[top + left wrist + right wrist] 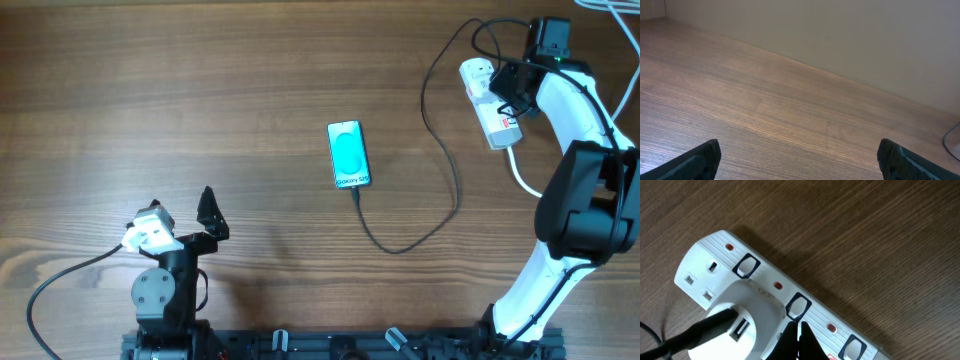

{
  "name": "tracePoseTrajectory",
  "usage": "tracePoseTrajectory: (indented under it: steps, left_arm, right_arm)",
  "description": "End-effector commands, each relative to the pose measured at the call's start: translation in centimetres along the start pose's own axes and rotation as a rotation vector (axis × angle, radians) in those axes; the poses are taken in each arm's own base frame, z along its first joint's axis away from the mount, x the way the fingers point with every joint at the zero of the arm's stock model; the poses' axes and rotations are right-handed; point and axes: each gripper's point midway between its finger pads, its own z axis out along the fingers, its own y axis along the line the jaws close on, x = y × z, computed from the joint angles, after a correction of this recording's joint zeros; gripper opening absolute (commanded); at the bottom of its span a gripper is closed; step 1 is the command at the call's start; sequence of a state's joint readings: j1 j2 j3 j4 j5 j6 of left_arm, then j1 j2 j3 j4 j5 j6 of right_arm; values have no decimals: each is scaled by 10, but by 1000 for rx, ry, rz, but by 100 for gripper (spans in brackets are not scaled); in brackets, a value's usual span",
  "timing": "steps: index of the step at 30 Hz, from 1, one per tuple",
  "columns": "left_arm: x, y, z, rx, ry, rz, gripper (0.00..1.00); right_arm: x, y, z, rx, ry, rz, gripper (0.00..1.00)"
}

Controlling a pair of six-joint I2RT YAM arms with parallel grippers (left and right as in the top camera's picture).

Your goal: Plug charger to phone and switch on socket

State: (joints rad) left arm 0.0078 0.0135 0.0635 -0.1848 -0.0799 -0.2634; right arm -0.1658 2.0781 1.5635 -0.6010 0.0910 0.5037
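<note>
My right jaws are pinched shut with nothing in them, tips right at the middle switch (pixel 798 306) of the socket (pixel 715 250), far right on the tabletop (pixel 200 80). The charger (pixel 441 150) runs from there to the phone (pixel 348 154) in the middle. My left jaws are wide open, holding nothing.

table (pixel 200 90): brown wood grain (matte) | wall (pixel 865 35): plain beige | light: even
</note>
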Motion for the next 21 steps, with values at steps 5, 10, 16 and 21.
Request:
tracePoseTrajectory:
  steps: [5, 10, 16, 21]
  left_arm:
    - [1, 0, 0, 4, -6, 20, 100]
    - [1, 0, 0, 4, -6, 19, 100]
    - [1, 0, 0, 4, -6, 20, 100]
    - [1, 0, 0, 4, -6, 20, 100]
  right_arm:
    - [0, -2, 24, 23, -2, -3, 5]
    - [4, -4, 27, 29, 9, -5, 5]
    - [1, -2, 28, 23, -3, -5, 4]
    - [1, -1, 29, 21, -4, -6, 5]
